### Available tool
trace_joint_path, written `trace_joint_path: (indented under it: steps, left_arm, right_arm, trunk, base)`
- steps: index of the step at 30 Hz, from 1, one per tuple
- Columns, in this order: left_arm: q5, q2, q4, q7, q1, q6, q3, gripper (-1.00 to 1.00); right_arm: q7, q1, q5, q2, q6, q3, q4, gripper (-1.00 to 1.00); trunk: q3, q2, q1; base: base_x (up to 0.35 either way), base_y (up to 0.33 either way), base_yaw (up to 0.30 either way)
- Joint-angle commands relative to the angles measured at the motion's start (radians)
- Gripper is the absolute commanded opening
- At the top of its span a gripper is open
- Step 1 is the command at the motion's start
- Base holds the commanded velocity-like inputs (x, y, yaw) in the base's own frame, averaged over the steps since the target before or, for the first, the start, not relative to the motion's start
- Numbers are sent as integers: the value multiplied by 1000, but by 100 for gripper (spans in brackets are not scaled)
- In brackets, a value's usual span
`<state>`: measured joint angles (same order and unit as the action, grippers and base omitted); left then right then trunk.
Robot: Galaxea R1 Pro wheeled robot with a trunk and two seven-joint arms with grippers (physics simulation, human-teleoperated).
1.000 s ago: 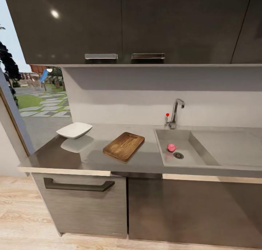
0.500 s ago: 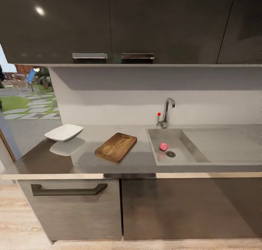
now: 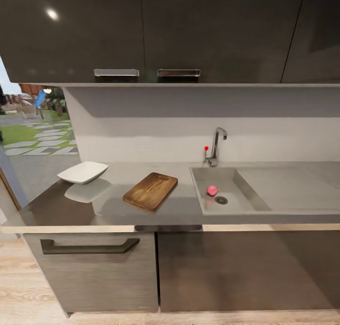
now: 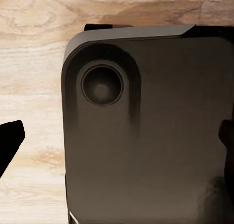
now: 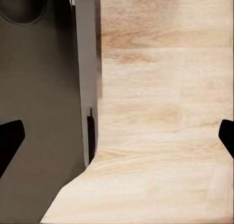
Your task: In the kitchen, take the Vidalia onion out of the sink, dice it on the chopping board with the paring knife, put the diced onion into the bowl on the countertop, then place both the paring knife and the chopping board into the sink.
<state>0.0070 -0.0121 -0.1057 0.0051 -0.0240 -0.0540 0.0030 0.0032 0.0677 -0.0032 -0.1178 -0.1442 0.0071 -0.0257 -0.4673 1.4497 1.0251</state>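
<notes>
While both grippers hang floorward, fingertips spread wide, empty, onion [image 3: 212, 190] sits high above in sink [image 3: 245, 207], right arm's side.

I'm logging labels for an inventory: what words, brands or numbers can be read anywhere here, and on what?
None: no readable text shows.
The chopping board, the bowl, the sink, the tap and the cabinet doors are all plain and unmarked.

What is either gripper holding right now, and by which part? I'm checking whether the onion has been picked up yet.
Nothing is held. The left gripper and right gripper are open over the floor, and the onion lies in the sink.
</notes>
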Motion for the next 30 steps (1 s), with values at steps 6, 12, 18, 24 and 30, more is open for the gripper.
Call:
trace_joint_path:
  steps: [6,12,18,24,30]
  left_arm:
    - [1,1,3,0,-1,8,0,100]
    - [1,4,3,-3,-1,42,2,100]
    - [1,7,3,-8,-1,76,2,100]
    - [1,7,3,-11,-1,98,1,100]
    - [1,8,3,-13,-1,98,2,100]
  right_arm:
    - [0,34,0,-34,-6,1,13,100]
    - [0,47,0,-34,-7,1,14,100]
    - [0,47,-1,-31,-9,-1,18,100]
    - [1,47,-1,-16,-9,-2,18,100]
    - [1,47,-1,-4,-9,-2,18,100]
  trunk:
    - [3,-7,-4]
    - [21,-49,-27]
    - [40,-91,-50]
    - [59,-133,-73]
    - [78,-175,-96]
  base:
    - [-26,0,0]
    - [-2,0,0]
    - [0,0,0]
    - [0,0,0]
    - [0,0,0]
